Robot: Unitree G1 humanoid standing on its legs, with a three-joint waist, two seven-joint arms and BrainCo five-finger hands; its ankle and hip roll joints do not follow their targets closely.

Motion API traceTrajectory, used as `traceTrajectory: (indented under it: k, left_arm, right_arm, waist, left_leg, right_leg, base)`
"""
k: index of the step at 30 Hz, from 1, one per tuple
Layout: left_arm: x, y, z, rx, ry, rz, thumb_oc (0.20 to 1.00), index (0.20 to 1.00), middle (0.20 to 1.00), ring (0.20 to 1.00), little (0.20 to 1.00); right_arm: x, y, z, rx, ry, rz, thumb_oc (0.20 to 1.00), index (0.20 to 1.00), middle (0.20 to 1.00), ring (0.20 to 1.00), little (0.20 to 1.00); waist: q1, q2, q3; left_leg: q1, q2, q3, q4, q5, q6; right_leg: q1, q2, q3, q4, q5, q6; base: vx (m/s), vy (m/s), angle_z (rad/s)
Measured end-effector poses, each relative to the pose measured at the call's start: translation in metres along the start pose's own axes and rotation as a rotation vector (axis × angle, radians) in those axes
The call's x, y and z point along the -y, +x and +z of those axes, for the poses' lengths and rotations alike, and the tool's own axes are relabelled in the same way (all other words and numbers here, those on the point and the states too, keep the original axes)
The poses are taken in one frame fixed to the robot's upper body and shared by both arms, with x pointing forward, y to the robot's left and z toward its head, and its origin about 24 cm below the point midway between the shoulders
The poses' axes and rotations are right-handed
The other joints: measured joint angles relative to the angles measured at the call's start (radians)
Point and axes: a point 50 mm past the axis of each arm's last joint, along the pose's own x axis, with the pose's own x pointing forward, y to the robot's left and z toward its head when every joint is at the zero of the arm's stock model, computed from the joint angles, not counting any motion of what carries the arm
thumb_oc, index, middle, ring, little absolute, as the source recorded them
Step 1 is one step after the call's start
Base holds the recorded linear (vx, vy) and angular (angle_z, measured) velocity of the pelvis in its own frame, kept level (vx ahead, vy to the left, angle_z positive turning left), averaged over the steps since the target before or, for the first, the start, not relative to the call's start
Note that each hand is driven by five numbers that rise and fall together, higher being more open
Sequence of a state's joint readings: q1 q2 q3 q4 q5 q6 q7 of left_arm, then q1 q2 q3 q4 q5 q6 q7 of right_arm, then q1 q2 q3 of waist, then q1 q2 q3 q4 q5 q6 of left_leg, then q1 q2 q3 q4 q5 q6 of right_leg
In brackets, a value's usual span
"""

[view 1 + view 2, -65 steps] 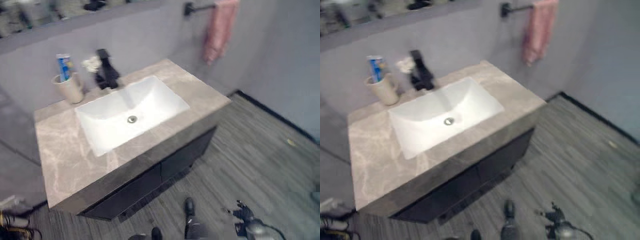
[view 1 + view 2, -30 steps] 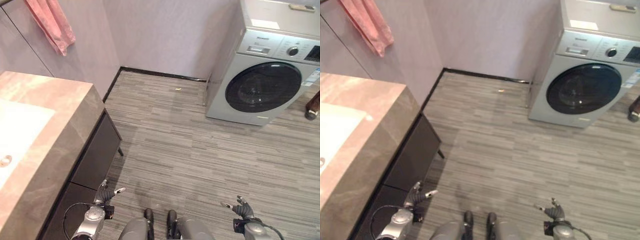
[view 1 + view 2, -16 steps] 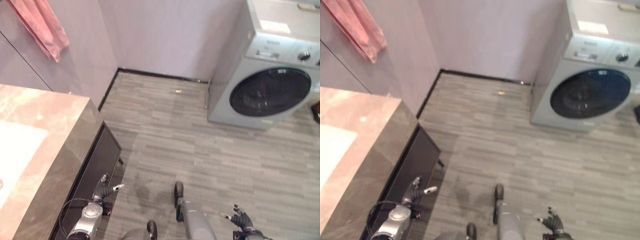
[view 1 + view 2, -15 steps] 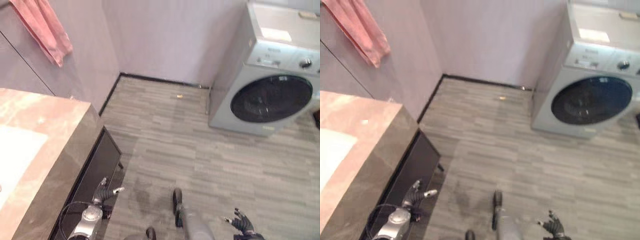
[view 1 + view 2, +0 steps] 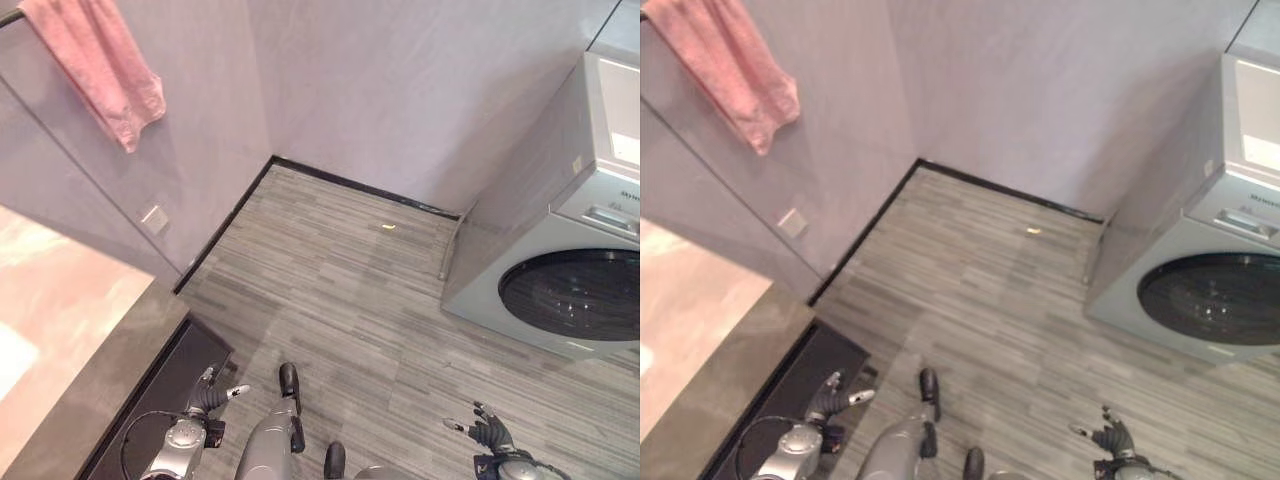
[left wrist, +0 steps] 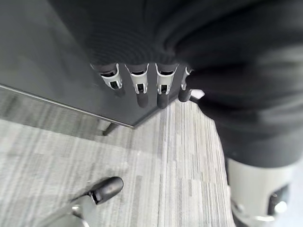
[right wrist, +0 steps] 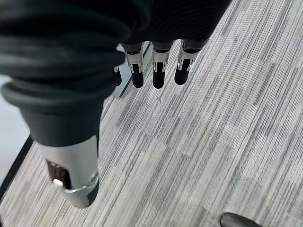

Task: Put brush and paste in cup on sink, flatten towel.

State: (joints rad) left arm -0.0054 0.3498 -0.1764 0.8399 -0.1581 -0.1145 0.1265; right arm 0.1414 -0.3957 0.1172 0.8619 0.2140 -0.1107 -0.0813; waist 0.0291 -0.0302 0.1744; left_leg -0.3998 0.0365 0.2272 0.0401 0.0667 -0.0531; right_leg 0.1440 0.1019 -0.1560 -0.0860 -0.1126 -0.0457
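Washing machine (image 5: 570,260) on my right, sink counter (image 5: 70,330) at my left, pink towel (image 5: 100,65) bunched on the wall rail above it. Risk: I clip the counter edge reaching up. My left hand (image 5: 207,397) and right hand (image 5: 487,433) hang low, fingers loose, empty.

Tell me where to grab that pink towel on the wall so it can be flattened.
Take the pink towel by its lower hanging edge, coming from the room side, since the wall is behind it. It hangs bunched and narrow from the top, so the free bottom is the likely part to pull wide. Both the left hand and right hand are low and empty.
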Motion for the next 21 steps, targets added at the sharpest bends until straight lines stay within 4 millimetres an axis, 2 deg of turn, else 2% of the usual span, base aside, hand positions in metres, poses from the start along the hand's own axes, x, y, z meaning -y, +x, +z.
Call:
traceTrajectory:
  k: [1,2,3,4,5,6,7,8,9,10,11,13,15,16,17,18,19,20,21]
  left_arm:
    - [-0.006,-0.003,-0.007,-0.014,0.012,0.008,1.000,1.000,1.000,1.000,1.000]
    - [-0.012,-0.008,-0.020,-0.057,-0.043,0.045,1.000,1.000,1.000,1.000,1.000]
    - [-0.010,-0.015,-0.035,-0.112,-0.046,0.045,1.000,1.000,1.000,1.000,1.000]
    - [-0.008,-0.019,-0.040,-0.119,-0.023,0.023,1.000,1.000,1.000,1.000,1.000]
    - [-0.010,-0.022,-0.045,-0.124,0.000,0.012,1.000,1.000,1.000,1.000,1.000]
    - [-0.004,-0.020,-0.039,-0.110,0.015,-0.031,1.000,1.000,1.000,1.000,1.000]
    - [0.002,-0.017,-0.036,-0.101,0.012,-0.047,1.000,1.000,1.000,1.000,1.000]
    - [0.014,-0.011,-0.023,-0.071,0.009,-0.077,1.000,1.000,1.000,1.000,1.000]
    - [0.021,-0.009,-0.018,-0.057,0.019,-0.095,1.000,1.000,1.000,1.000,1.000]
    - [0.032,-0.009,-0.015,-0.046,0.026,-0.132,1.000,1.000,1.000,1.000,1.000]
    - [0.040,-0.009,-0.011,-0.030,0.000,-0.143,1.000,1.000,1.000,1.000,1.000]
    - [0.044,-0.010,-0.012,-0.035,-0.015,-0.147,1.000,1.000,1.000,1.000,1.000]
    - [0.041,-0.012,-0.022,-0.075,-0.013,-0.129,1.000,1.000,1.000,1.000,1.000]
    - [0.039,-0.009,-0.023,-0.095,-0.002,-0.122,1.000,1.000,1.000,1.000,1.000]
    - [0.036,-0.004,-0.020,-0.102,0.008,-0.114,1.000,1.000,1.000,1.000,1.000]
    - [0.034,-0.002,-0.015,-0.092,0.011,-0.108,1.000,1.000,1.000,1.000,1.000]
    - [0.035,-0.002,-0.013,-0.078,0.009,-0.108,1.000,1.000,1.000,1.000,1.000]
    - [0.033,-0.003,-0.014,-0.071,0.026,-0.114,1.000,1.000,1.000,1.000,1.000]
    - [0.034,-0.003,-0.014,-0.069,0.030,-0.117,1.000,1.000,1.000,1.000,1.000]
  right_arm:
    - [0.000,-0.001,-0.005,-0.023,-0.008,0.002,1.000,1.000,1.000,1.000,1.000]
    - [-0.001,-0.003,-0.015,-0.062,-0.026,0.003,1.000,1.000,1.000,1.000,1.000]
    - [-0.002,-0.005,-0.020,-0.074,-0.039,0.009,1.000,1.000,1.000,1.000,1.000]
    - [-0.003,-0.009,-0.025,-0.079,-0.045,0.023,1.000,1.000,1.000,1.000,1.000]
    - [-0.007,-0.012,-0.025,-0.065,-0.042,0.042,1.000,1.000,1.000,1.000,1.000]
    - [-0.011,-0.012,-0.021,-0.044,-0.049,0.060,1.000,1.000,1.000,1.000,1.000]
    - [-0.013,-0.011,-0.015,-0.021,-0.047,0.067,1.000,1.000,1.000,1.000,1.000]
    - [-0.014,-0.010,-0.012,-0.010,-0.038,0.067,1.000,1.000,1.000,1.000,1.000]
    - [-0.017,-0.008,-0.006,0.006,-0.032,0.075,1.000,1.000,1.000,1.000,1.000]
    - [-0.021,-0.006,0.000,0.027,-0.023,0.086,1.000,1.000,1.000,1.000,1.000]
    - [-0.023,-0.005,0.003,0.035,-0.015,0.096,1.000,1.000,1.000,1.000,1.000]
    - [-0.026,-0.006,0.004,0.042,-0.010,0.114,1.000,1.000,1.000,1.000,1.000]
    - [-0.028,-0.006,0.005,0.049,-0.001,0.118,1.000,1.000,1.000,1.000,1.000]
    - [-0.028,-0.006,0.005,0.046,0.000,0.116,1.000,1.000,1.000,1.000,1.000]
    - [-0.028,-0.007,-0.001,0.027,0.000,0.116,1.000,1.000,1.000,1.000,1.000]
    - [-0.029,-0.014,-0.019,-0.030,0.003,0.117,1.000,1.000,1.000,1.000,1.000]
    - [-0.029,-0.017,-0.027,-0.058,0.001,0.118,1.000,1.000,1.000,1.000,1.000]
    - [-0.029,-0.026,-0.048,-0.124,0.002,0.116,1.000,1.000,1.000,1.000,1.000]
    - [-0.026,-0.027,-0.053,-0.142,-0.001,0.110,1.000,1.000,1.000,1.000,1.000]
  waist:
    - [-0.008,-0.013,-0.003]
    - [-0.004,-0.026,-0.001]
    - [0.014,0.000,-0.023]
    - [0.021,0.016,-0.051]
    - [0.014,0.007,-0.079]
    - [0.000,-0.003,-0.082]
    - [-0.009,-0.012,-0.071]
    - [-0.040,0.003,-0.054]
    - [-0.043,0.023,-0.032]
    - [-0.054,0.049,-0.009]
    - [-0.055,0.067,-0.006]
    - [-0.047,0.063,-0.004]
    - [-0.065,0.051,-0.001]
    - [-0.079,0.050,-0.009]
    - [-0.098,0.046,-0.007]
    - [-0.100,0.042,-0.017]
    - [-0.100,0.042,-0.033]
    - [-0.113,0.012,-0.072]
    - [-0.109,0.008,-0.087]
  left_leg:
    - [0.029,-0.012,0.002,0.042,-0.003,0.006]
    - [0.103,-0.010,0.027,0.069,-0.054,0.073]
    - [0.144,-0.003,0.030,0.090,-0.036,0.110]
    - [0.162,0.015,0.029,0.080,-0.008,0.133]
    - [0.189,-0.010,0.032,0.047,-0.007,0.146]
    - [0.225,-0.051,0.023,0.028,-0.036,0.185]
    - [0.248,-0.084,0.014,0.022,-0.049,0.205]
    - [0.291,-0.114,-0.028,0.017,-0.080,0.225]
    - [0.318,-0.109,-0.047,0.014,-0.070,0.211]
    - [0.368,-0.108,-0.074,-0.015,-0.069,0.202]
    - [0.394,-0.104,-0.081,-0.039,-0.078,0.193]
    - [0.432,-0.119,-0.103,-0.051,-0.099,0.176]
    - [0.486,-0.132,-0.191,-0.043,-0.179,0.180]
    - [0.490,-0.133,-0.242,-0.028,-0.205,0.178]
    - [0.503,-0.133,-0.286,-0.012,-0.226,0.175]
    - [0.545,-0.114,-0.340,-0.017,-0.255,0.167]
    - [0.566,-0.104,-0.361,-0.005,-0.277,0.157]
    - [0.572,-0.117,-0.395,0.070,-0.326,0.117]
    - [0.575,-0.112,-0.372,0.107,-0.346,0.090]
  right_leg:
    - [0.044,-0.011,0.008,0.003,-0.032,0.026]
    - [0.066,-0.030,0.033,0.093,-0.079,0.060]
    - [0.003,-0.032,0.034,0.323,-0.109,0.098]
    - [-0.093,-0.047,0.021,0.540,-0.109,0.113]
    - [-0.186,-0.098,-0.006,0.732,-0.095,0.143]
    - [-0.258,-0.150,-0.007,0.873,-0.087,0.146]
    - [-0.312,-0.197,-0.003,0.974,-0.070,0.155]
    - [-0.377,-0.208,0.025,1.030,-0.076,0.168]
    - [-0.409,-0.156,0.091,1.017,-0.092,0.178]
    - [-0.466,-0.113,0.117,0.966,-0.098,0.165]
    - [-0.497,-0.112,0.078,0.855,-0.100,0.156]
    - [-0.544,-0.118,0.034,0.676,-0.084,0.152]
    - [-0.596,-0.091,0.079,0.375,0.040,0.159]
    - [-0.580,-0.088,0.110,0.246,0.063,0.176]
    - [-0.570,-0.098,0.137,0.177,0.078,0.179]
    - [-0.560,-0.098,0.158,0.210,0.100,0.167]
    - [-0.560,-0.090,0.165,0.287,0.104,0.160]
    - [-0.512,-0.113,0.190,0.333,0.089,0.171]
    - [-0.497,-0.109,0.177,0.327,0.208,0.114]
  base:
    - [0.57,0.320,-0.39]
    - [0.43,0.332,-0.73]
    - [0.37,0.340,-0.88]
    - [0.42,0.406,-0.56]
    - [0.40,0.362,-0.08]
    - [0.49,0.336,0.19]
    - [0.50,0.277,0.59]
    - [0.55,0.250,0.67]
    - [0.54,0.211,0.93]
    - [0.56,0.137,0.67]
    - [0.38,0.067,0.59]
    - [0.42,0.009,0.52]
    - [0.81,-0.022,1.00]
    - [0.66,-0.039,1.17]
    - [0.54,-0.065,1.63]
    - [0.43,-0.048,1.51]
    - [0.40,-0.066,1.54]
    - [0.24,-0.065,1.07]
    - [0.34,-0.087,0.89]
